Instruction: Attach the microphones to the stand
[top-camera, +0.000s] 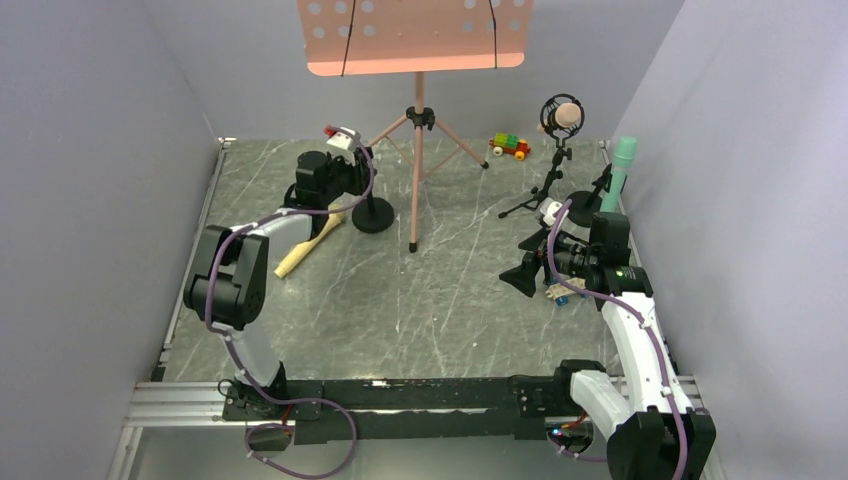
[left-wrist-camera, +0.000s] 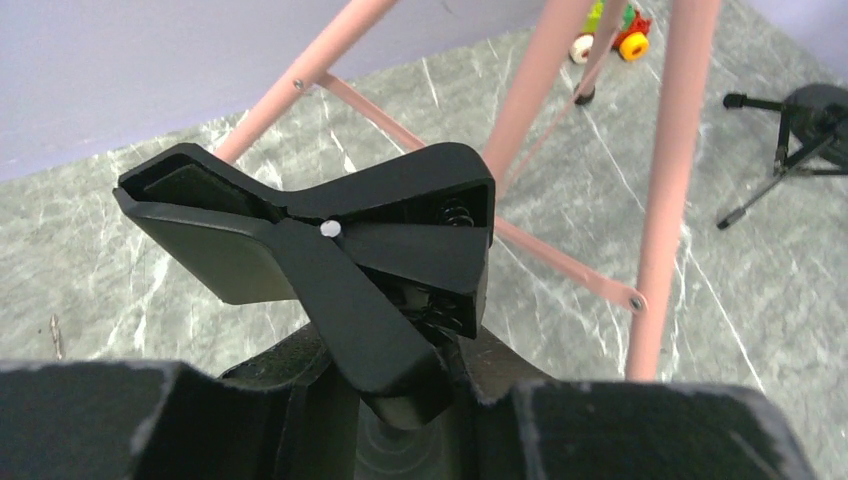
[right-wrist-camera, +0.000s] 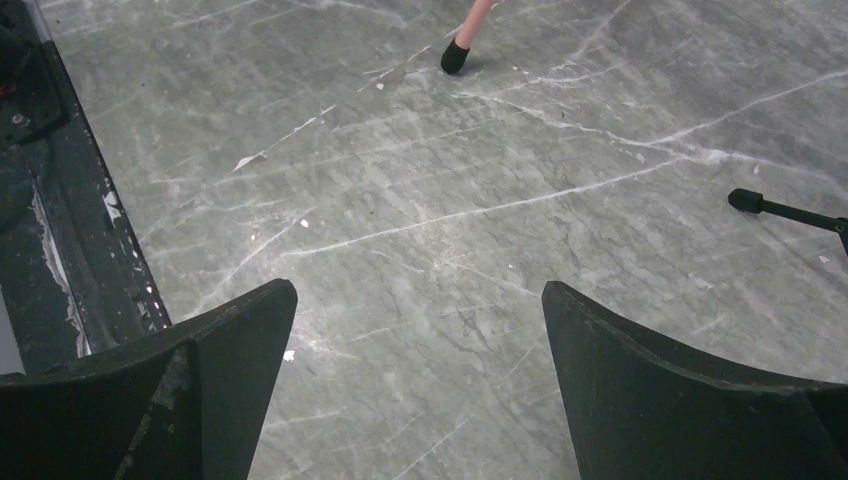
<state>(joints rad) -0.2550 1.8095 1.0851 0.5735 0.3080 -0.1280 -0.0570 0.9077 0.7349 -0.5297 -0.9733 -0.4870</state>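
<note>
Reaching just left of the middle of the table (top-camera: 420, 310), the left tool (left-wrist-camera: 400, 400) has its two fingers set narrowly on either side of the lower lever of a black spring clip (left-wrist-camera: 330, 240). The clip's wings spread upward in front of the wrist camera, its spring showing at the hinge. Whether the pads actually press on the lever cannot be told. From above, this arm ends over a black round-based stand (top-camera: 372, 215) that sits just beside a foot of the pink music stand (top-camera: 415, 35).

The pale yellow microphone (top-camera: 310, 245) lies flat on the table close beside the left arm, near that stand but not on it. The salmon pink microphone (top-camera: 566, 118) has its head inside a black ring mount on top of a small tripod stand (top-camera: 550, 185) at the far right. The teal green microphone (top-camera: 622, 168) stands upright at the right edge of the table, next to another black stand; whether it is clipped there is not clear.

The right tool (right-wrist-camera: 420, 400) is spread wide and grasps nothing, hanging over bare marbled table. A brick toy car (top-camera: 509, 146) rests near the back wall
</note>
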